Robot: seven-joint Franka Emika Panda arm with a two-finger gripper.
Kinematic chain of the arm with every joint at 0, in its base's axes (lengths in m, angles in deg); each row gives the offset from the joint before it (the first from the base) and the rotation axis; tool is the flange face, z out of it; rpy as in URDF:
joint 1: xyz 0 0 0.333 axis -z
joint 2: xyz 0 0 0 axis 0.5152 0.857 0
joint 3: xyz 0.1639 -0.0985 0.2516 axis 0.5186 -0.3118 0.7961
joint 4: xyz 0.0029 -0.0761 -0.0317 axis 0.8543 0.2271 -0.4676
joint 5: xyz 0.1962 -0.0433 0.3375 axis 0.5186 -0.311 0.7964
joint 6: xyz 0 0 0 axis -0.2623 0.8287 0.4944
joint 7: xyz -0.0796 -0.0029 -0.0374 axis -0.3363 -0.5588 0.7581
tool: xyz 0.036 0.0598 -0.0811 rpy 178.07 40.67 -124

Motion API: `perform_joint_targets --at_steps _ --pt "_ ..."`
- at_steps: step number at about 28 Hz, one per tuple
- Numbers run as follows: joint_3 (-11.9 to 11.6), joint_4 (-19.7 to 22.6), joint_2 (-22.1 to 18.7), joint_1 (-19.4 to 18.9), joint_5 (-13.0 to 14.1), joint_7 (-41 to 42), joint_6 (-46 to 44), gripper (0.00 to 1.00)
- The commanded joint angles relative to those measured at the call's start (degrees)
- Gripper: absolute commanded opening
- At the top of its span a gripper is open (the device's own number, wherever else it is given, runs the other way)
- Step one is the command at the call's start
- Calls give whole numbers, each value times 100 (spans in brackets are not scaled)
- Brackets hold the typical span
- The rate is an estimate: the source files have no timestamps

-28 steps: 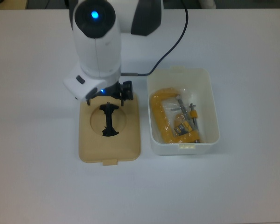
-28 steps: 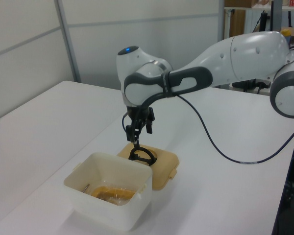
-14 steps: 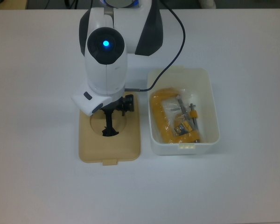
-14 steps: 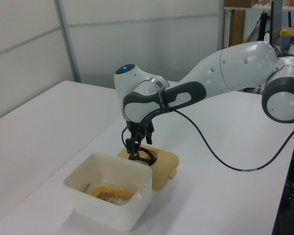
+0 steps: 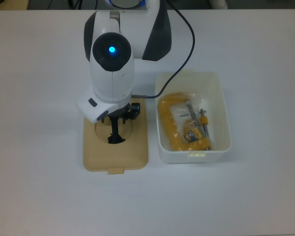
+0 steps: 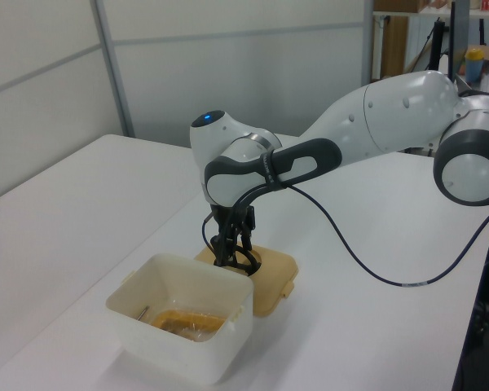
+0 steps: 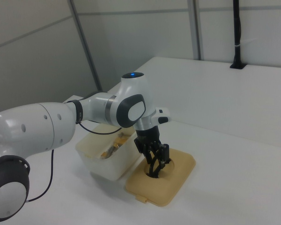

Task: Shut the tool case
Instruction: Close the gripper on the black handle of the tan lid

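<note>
All views: yellow clamp inside box.

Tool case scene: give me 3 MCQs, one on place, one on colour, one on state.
1. In the top view, where does the lid lie relative to the white box?
A. on the box
B. to the top view's left of it
C. to the top view's right of it

2. What colour is the handle on the lid?
A. black
B. red
C. white

3. What state is the box in?
A. closed
B. open and bare inside
C. open with tools inside

Answers:
1 B: the lid lies flat on the table beside the white box, on the top view's left.
2 A: the handle in the round recess is black.
3 C: the box has no lid on and a yellow clamp shows inside it.
</note>
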Motion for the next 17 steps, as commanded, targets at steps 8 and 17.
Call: perform_joint_targets --at_steps 8,17 --pt "-17 52 -94 -41 -65 -166 118 26" --pt "-34 -35 -191 11 -56 -166 65 8"
